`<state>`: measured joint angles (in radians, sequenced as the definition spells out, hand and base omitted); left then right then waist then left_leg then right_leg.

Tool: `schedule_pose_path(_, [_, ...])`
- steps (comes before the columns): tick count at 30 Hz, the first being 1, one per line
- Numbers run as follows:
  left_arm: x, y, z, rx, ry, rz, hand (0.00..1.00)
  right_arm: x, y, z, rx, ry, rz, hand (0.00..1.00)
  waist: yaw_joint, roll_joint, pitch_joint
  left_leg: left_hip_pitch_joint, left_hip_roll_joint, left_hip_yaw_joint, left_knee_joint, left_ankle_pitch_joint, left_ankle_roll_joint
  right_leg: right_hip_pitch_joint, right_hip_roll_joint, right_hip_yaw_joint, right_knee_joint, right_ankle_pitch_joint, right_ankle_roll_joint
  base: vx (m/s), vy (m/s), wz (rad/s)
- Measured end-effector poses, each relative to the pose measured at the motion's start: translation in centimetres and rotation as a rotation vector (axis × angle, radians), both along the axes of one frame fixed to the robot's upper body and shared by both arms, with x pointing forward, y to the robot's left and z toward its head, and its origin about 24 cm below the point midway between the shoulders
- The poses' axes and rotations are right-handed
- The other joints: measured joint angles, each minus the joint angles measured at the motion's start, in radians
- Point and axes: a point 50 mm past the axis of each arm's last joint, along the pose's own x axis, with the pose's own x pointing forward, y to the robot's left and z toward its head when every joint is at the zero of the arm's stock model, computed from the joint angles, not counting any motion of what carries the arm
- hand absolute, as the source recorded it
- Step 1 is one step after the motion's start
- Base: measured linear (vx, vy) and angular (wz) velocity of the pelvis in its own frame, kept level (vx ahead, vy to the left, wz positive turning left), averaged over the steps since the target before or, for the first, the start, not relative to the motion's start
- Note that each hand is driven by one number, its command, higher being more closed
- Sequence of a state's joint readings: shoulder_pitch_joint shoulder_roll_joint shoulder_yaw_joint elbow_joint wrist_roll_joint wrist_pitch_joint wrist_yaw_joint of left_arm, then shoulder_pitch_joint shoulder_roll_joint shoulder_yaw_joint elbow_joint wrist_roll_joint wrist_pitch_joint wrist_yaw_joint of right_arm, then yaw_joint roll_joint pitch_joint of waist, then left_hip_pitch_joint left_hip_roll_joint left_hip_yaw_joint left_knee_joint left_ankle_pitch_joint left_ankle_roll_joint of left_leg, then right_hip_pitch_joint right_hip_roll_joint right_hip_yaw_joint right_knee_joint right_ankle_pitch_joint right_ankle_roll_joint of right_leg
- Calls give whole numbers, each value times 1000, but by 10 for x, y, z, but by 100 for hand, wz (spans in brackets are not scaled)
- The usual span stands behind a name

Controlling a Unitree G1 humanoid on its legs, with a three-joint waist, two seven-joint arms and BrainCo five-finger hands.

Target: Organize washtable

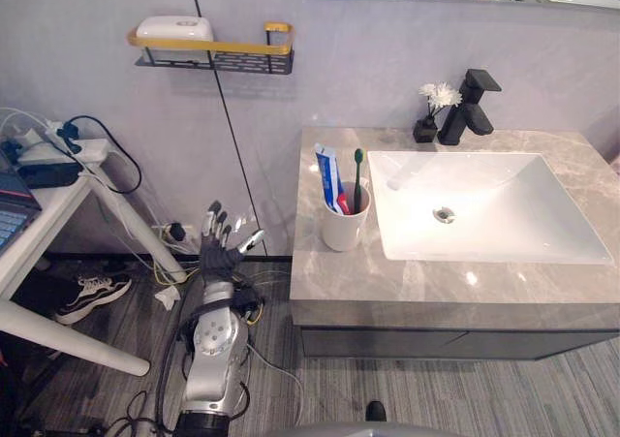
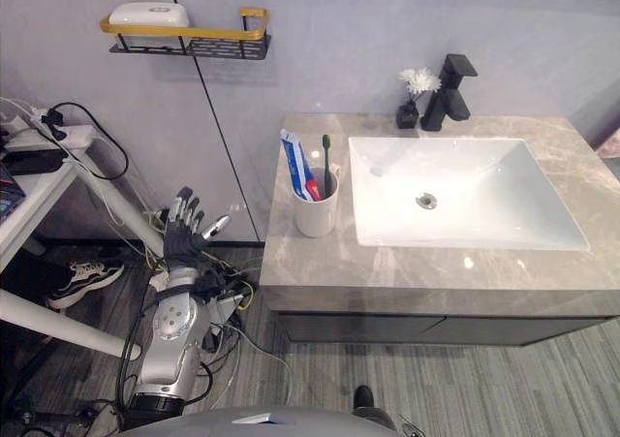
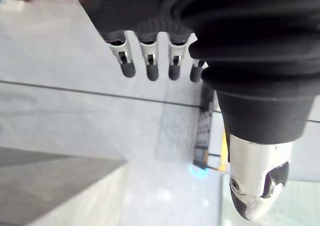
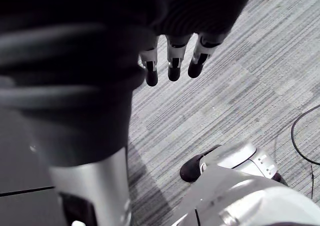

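Left robot hand (image 1: 221,248) spread open, empty, low and left of cup (image 1: 344,232); cup upright on counter (image 1: 436,282), toothbrush (image 1: 357,180) vertical.

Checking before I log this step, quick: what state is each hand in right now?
Left hand: open, holding nothing.
Right hand: open, holding nothing.

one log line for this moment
left hand open, empty, beside counter | right hand open over floor | cup with toothbrush, toothpaste left of sink
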<state>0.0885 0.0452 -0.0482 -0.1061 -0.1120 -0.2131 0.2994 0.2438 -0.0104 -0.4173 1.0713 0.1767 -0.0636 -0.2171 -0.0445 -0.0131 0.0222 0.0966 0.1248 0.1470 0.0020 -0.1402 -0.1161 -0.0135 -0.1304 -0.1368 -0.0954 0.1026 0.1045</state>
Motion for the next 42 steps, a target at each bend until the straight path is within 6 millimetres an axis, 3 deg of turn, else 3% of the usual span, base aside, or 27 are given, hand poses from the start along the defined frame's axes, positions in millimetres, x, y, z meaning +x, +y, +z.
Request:
schedule_pose_path(2, [-1, -8, 19, -18, -91, -18, 0, -2, 0, 0, 1, 10, 14, 0, -1, 1, -3, -12, 0, -10, 7, 0, 0, -1, -2, -7, 3, 0, 0, -11, -11, 13])
schedule_pose_path(3, [-2, -11, 28, -22, -134, -26, 100, -5, 0, -1, 2, 20, 13, 0, -1, 1, -5, -17, 0, -17, 11, 0, 0, -1, -3, -11, 4, 0, 0, -7, -7, 14])
schedule_pose_path(8, [-11, -23, 65, -53, -329, -73, 100, -9, -1, -1, -2, 26, 9, 0, 0, 2, -17, -24, 0, -18, 20, -1, 0, -1, -3, -11, 4, 0, 0, -3, -1, 3])
schedule_pose_path(14, [-16, -43, 93, -102, -476, -189, 100, -12, -1, -1, 3, 25, -23, 0, 0, 5, -29, -40, 0, -22, 38, -6, 3, -6, -5, -11, 4, 0, 1, -8, 0, 2])
schedule_pose_path(27, [-21, -81, 100, -225, -508, -472, 100, -18, -2, -2, 6, 50, -30, 0, 0, 10, -34, -53, 0, -26, 57, -17, 4, -9, -6, -12, 4, -1, 2, 0, 0, 0])
schedule_pose_path(31, [-20, -97, 93, -250, -468, -584, 100, -17, -3, -1, -1, 42, -30, 0, 0, 12, -35, -52, 0, -28, 57, -17, 4, -8, -6, -15, 4, -1, 3, 0, 0, 0])
schedule_pose_path(42, [-15, -137, 12, -128, -61, -816, 100, -15, -5, -1, -7, 36, -25, 0, -6, 18, -41, -39, 0, -30, 44, -16, 3, -2, -7, -22, 0, -2, 3, 0, 0, 0])
